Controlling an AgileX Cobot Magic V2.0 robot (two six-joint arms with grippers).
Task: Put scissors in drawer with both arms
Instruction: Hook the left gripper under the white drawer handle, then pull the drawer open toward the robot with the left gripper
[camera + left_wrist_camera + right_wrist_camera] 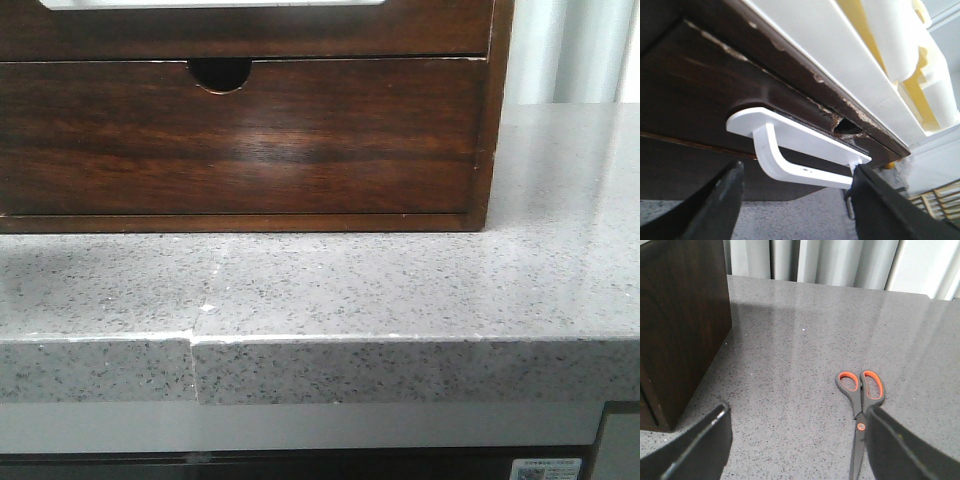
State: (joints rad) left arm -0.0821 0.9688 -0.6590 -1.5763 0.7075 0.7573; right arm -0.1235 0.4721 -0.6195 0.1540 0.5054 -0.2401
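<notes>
1. Left gripper (pixel 795 200) stood spread, its dark fingers (pixel 715 210) either side of a white handle (pixel 795 155) on the dark wood of the cabinet (pixel 700 90); we could not tell which front bore the handle.
2. Right gripper (pixel 795 440) was spread too, holding nothing, above the scissors (pixel 860 405).
3. Only the right wrist view showed us the scissors: flat on the grey counter (pixel 815 330), beside the cabinet and apart from it.
4. Their long axis ran away from the camera, orange-lined loops at the far end, closed blades toward the fingers.
5. The front view gave us the drawer (pixel 240 40), a band at the top edge above the notched front (pixel 240 140); no arm showed there.
</notes>
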